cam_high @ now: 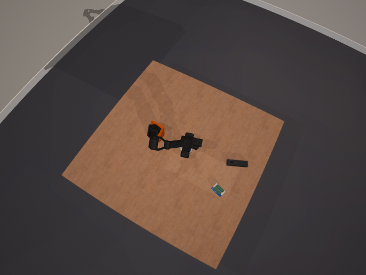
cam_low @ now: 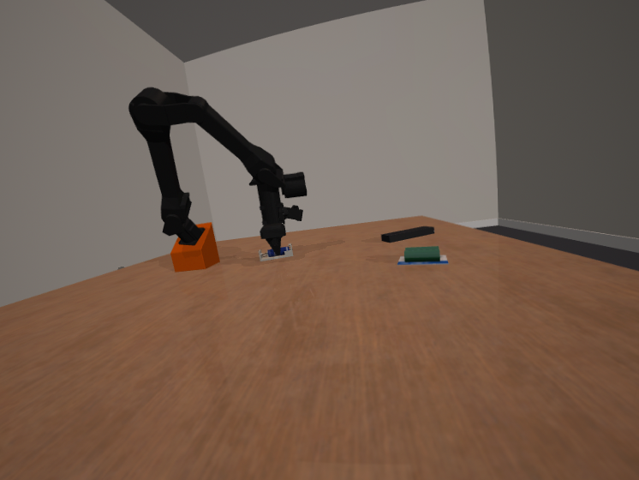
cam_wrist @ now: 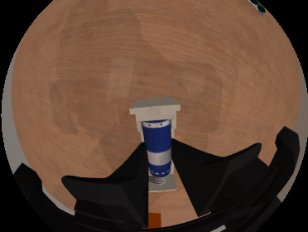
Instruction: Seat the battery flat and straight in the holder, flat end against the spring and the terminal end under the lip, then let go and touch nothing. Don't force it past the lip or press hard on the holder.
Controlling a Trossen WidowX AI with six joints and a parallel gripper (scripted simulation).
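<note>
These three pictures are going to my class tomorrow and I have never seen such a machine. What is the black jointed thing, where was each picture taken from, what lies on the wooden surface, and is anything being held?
The black thing is a robot arm with several joints, standing on an orange base. One picture looks down from above, one looks across the wooden table from the side, and the round one comes from a camera on the arm's wrist, looking down past its gripper. The gripper's two fingers are shut on a blue and white battery, which lies along a small pale holder on the table. Further off lie a long black bar and a green block on a blue and white plate; neither is being touched.
</note>
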